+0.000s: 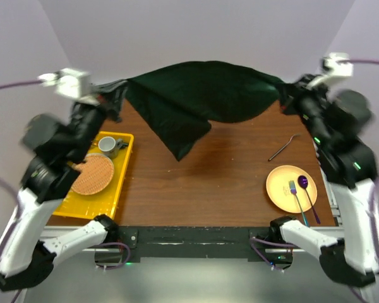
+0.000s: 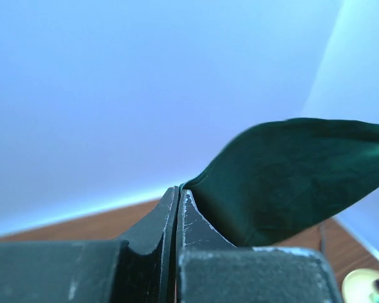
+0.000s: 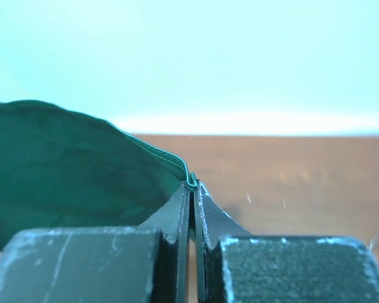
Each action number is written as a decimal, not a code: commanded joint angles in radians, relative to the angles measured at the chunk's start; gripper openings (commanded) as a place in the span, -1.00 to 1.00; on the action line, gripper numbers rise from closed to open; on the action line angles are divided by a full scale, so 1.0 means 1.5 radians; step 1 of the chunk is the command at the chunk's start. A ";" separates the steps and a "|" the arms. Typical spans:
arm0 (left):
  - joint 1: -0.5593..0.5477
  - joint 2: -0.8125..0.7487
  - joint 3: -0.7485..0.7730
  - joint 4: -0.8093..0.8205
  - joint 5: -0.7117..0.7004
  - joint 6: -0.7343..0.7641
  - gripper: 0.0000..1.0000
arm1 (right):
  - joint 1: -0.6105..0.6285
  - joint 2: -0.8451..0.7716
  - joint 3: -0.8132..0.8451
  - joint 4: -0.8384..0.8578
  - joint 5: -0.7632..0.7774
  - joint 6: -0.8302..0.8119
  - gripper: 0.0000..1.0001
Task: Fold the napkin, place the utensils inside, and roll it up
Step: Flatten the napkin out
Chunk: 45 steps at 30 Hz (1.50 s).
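The dark green napkin [image 1: 196, 95] hangs in the air over the far side of the table, stretched between both grippers, with one loose corner drooping well above the wood. My left gripper [image 1: 115, 96] is shut on the napkin's left corner; the left wrist view shows the jaws [image 2: 178, 192] pressed together on the cloth [image 2: 290, 177]. My right gripper [image 1: 284, 96] is shut on the right corner; the right wrist view shows the hem pinched at the fingertips [image 3: 192, 185], with the cloth [image 3: 63, 170] to the left. A thin dark grey utensil [image 1: 282, 148] lies on the table right of the napkin.
A yellow plate [image 1: 279, 189] at the front right holds a purple spoon [image 1: 305, 187] and a fork [image 1: 294, 192]. A yellow tray [image 1: 123, 170] at the left holds a grey cup [image 1: 108, 146] and a round woven mat [image 1: 93, 174]. Walls stand close behind.
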 commanded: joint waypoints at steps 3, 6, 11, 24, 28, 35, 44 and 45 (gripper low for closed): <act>0.001 -0.098 0.041 0.004 0.085 0.011 -1.00 | 0.003 -0.091 0.046 -0.099 -0.158 -0.069 -1.00; 0.002 -0.104 0.063 -0.004 0.107 -0.002 -1.00 | 0.003 -0.137 0.049 -0.082 -0.220 -0.055 -1.00; 0.001 -0.087 0.078 -0.004 0.118 -0.017 -1.00 | 0.003 -0.187 0.023 -0.030 -0.208 -0.025 -1.00; 0.080 0.260 0.002 -0.032 -0.169 -0.028 -1.00 | -0.003 0.176 -0.038 -0.085 0.208 0.022 -1.00; 0.132 0.416 0.012 0.019 -0.102 -0.035 -1.00 | -0.032 0.317 -0.069 0.037 0.225 -0.012 -1.00; 0.164 0.716 0.121 0.064 -0.111 -0.008 -1.00 | -0.073 0.601 0.038 0.146 0.173 -0.059 -1.00; 0.175 0.805 0.322 -0.068 -0.160 -0.032 0.11 | -0.074 0.785 0.299 -0.019 0.184 -0.085 0.46; 0.173 0.776 0.299 -0.063 -0.153 -0.039 0.21 | -0.071 0.772 0.298 -0.051 0.181 -0.083 0.49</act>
